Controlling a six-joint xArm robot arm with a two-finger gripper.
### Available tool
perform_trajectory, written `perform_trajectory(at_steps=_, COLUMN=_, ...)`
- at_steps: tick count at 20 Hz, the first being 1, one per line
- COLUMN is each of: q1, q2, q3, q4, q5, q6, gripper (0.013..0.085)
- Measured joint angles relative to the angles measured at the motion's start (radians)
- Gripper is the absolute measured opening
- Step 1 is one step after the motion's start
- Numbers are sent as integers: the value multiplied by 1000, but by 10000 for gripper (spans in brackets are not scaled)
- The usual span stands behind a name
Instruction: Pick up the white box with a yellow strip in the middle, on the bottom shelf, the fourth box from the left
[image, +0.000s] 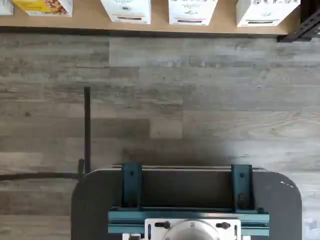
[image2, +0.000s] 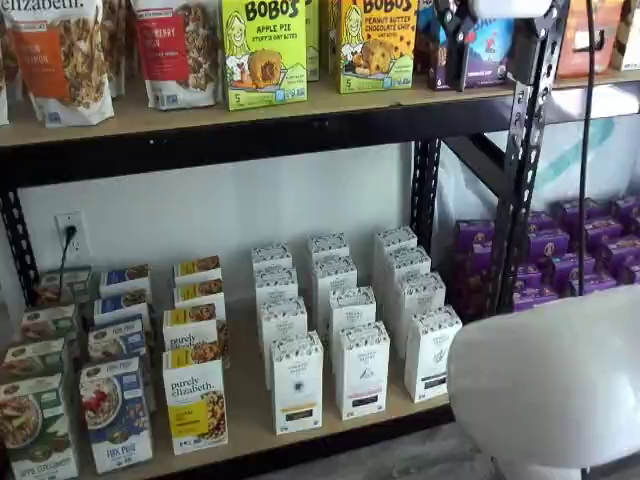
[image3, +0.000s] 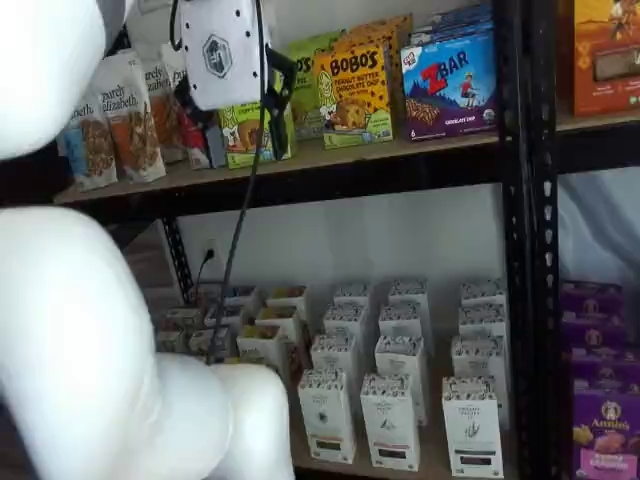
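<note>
From here the biggest thing I see is the arm's white casing (image3: 80, 340), which blocks much of the bottom shelf (image2: 250, 425) in one shelf view and bulges in below its right end in the other. The black rack (image2: 525, 150) carries that bottom shelf, and an upper shelf (image2: 330, 105) of snack boxes and granola bags sits directly above it. In the wrist view, grey plank floor (image: 200, 100) spreads out from the bottom shelf's front edge, and the dark mount with teal brackets (image: 185, 200) lies well out from that edge. Purple boxes (image2: 590, 250) are stacked past the bottom shelf's right end, beyond the rack upright. On the bottom shelf, rows of white boxes run from front to back. The white box with a yellow strip (image2: 297, 383) stands upright at the front edge, leading its row. A yellow granola box (image2: 195, 400) is just beside it on one side, and a white box with a pink strip (image2: 362, 368) on the other. The gripper (image3: 280, 95) hangs high above the bottom shelf, level with the upper shelf's goods and well apart from the target. Its black fingers show side-on against the packaging, so I cannot tell whether they are apart or together.
</note>
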Motion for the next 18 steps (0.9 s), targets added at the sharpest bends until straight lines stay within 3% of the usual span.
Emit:
perform_trajectory(at_steps=1, q1=-23, q2=2, q3=-1, q4=26, q5=6, q6=-11, gripper=850)
perform_trajectory(at_steps=2, q1=-102, q2=8, q3=-3, q4=109, q5=23, q6=-46, gripper=850)
perform_trajectory(at_steps=3, q1=-148, q2=11, q3=-3, q4=161, q5=34, q6=-68, gripper=850)
perform_trajectory(at_steps=4, q1=-163, q2=10, q3=-2, q4=182, q5=35, q6=-78, gripper=850)
perform_trajectory(at_steps=9, q1=-159, q2=2, q3=12, q4=179, q5=17, q6=-83, gripper=850)
perform_trajectory(at_steps=13, q1=-109, q2=-6, q3=38, q4=139, q5=-24, q6=-57, gripper=850)
perform_trajectory(at_steps=18, q1=-71, q2=-11, q3=82, q4=128, q5=-88, q6=-31, gripper=850)
